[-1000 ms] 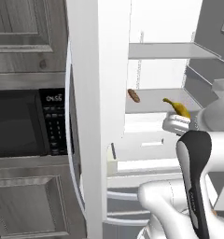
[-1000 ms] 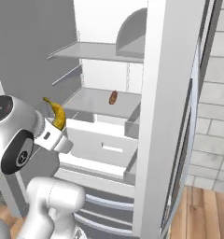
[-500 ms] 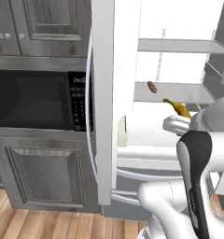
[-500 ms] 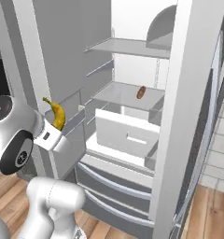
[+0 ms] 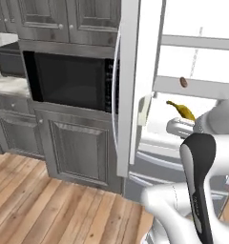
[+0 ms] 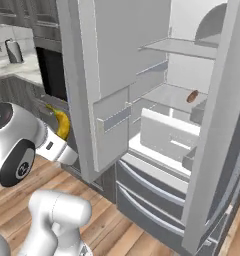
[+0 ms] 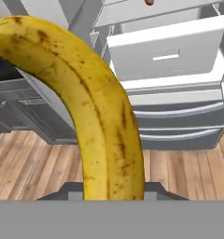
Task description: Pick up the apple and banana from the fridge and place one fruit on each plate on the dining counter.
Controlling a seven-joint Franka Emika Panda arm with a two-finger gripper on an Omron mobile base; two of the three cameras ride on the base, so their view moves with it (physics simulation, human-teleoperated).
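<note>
Here the tool is clamped on the curved yellow banana with brown speckles, held at its lower end so that the fruit's long axis rises away from the tool and arcs over toward the hand view's upper left. In the left base view the banana sits clear of the tall white fridge, just in front of its open compartment; in the right base view it hangs beside the white arm, outside the pale grey fridge door. A small red-brown stick lies on a pale grey shelf inside, above the white drawer. The dark microwave and wooden floor lie to the arm's left. A marble countertop shows beside the microwave, to the arm's left, but neither plate can be placed from these views, so the direction to them cannot be told; the carry presumably calls for turning the base away from the fridge.
</note>
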